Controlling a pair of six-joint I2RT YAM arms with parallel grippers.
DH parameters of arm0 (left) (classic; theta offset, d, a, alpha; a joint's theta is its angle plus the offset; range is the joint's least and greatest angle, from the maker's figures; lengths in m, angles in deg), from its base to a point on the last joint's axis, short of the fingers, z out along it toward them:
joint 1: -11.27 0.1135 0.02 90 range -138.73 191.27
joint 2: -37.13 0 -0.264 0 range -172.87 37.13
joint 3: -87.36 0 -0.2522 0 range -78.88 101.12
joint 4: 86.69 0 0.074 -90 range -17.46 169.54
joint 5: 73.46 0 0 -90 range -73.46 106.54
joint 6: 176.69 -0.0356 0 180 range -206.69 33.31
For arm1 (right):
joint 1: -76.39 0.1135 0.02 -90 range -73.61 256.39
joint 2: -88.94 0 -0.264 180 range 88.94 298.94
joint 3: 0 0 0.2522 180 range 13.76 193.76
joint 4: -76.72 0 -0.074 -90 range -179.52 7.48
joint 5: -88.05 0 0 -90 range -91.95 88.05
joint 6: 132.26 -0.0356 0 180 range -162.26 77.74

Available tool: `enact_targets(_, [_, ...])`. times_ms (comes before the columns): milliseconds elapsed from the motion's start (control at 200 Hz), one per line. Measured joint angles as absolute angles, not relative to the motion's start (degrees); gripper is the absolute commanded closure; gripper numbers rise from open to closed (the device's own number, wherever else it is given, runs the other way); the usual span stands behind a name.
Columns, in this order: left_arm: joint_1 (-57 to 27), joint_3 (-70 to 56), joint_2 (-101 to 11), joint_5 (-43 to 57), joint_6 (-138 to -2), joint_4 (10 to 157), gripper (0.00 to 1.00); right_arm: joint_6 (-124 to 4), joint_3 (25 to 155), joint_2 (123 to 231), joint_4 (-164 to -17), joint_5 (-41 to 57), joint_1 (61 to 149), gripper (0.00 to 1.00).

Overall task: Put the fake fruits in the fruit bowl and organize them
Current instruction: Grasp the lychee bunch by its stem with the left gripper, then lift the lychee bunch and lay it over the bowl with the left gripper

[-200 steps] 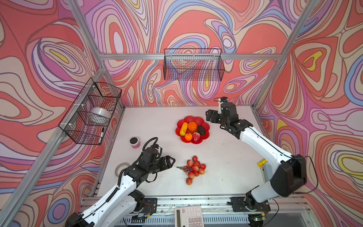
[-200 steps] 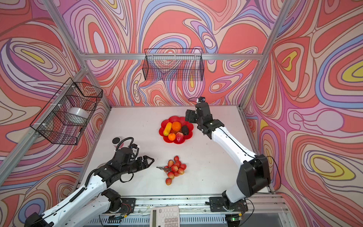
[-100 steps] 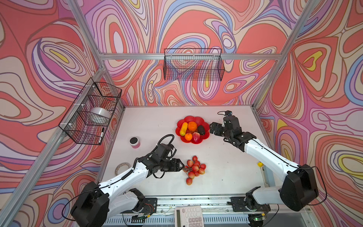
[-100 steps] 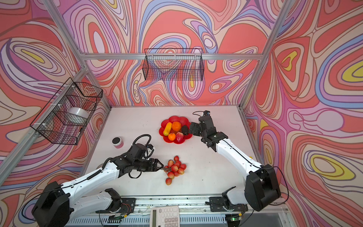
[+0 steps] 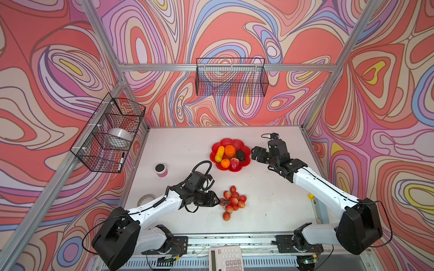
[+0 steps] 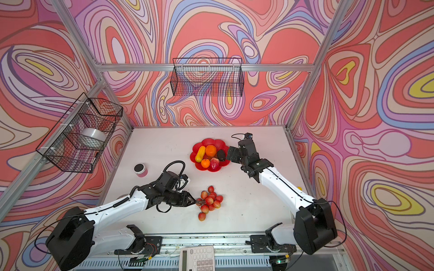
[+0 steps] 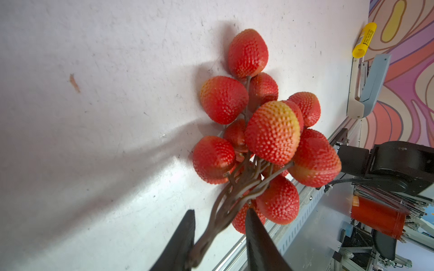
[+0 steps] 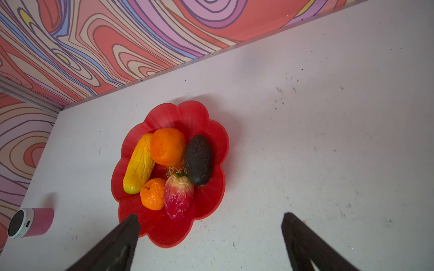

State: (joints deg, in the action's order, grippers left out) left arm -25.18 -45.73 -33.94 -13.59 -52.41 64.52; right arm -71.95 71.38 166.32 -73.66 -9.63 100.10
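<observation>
- Left gripper: jaws a little apart, either side of the brown stem of the berry cluster, which lies on the white table, lower centre in both top views.
- Right gripper: jaws spread wide, just right of the fruit bowl.
- The bowl, mid-frame, holds a larger orange, small orange, yellow fruit, dark oval and red piece.

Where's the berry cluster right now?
In both top views the berry cluster lies on the table in front of the fruit bowl, its stem between the left gripper's jaws.

Left gripper reached berry cluster (jaws narrowing), right gripper retreated
</observation>
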Motion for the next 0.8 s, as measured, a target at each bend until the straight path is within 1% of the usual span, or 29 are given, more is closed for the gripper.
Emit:
enact_targets(110, [-25.2, -45.3, -36.2, -14.7, -52.5, 65.9, 0.79, -72.0, 71.3, 166.3, -73.7, -9.6, 100.1, 0.02])
enact_targets(320, [-25.2, -44.8, -37.7, -16.9, -52.4, 68.6, 0.9, -72.0, 70.7, 166.3, -73.7, -9.7, 100.1, 0.02])
enact_targets(406, [-25.2, -44.8, -37.7, -17.6, -52.4, 68.9, 1.0, -72.0, 70.7, 166.3, -73.7, -9.9, 100.1, 0.02])
enact_targets(576, [-25.2, -44.7, -36.1, -18.2, -52.2, 68.4, 1.0, -72.1, 70.7, 166.3, -73.7, -10.1, 100.1, 0.02])
enact_targets(796, [-25.1, -41.4, -28.2, -19.2, -51.7, 64.5, 1.0, -72.9, 69.7, 166.0, -74.1, -11.0, 100.1, 0.02])
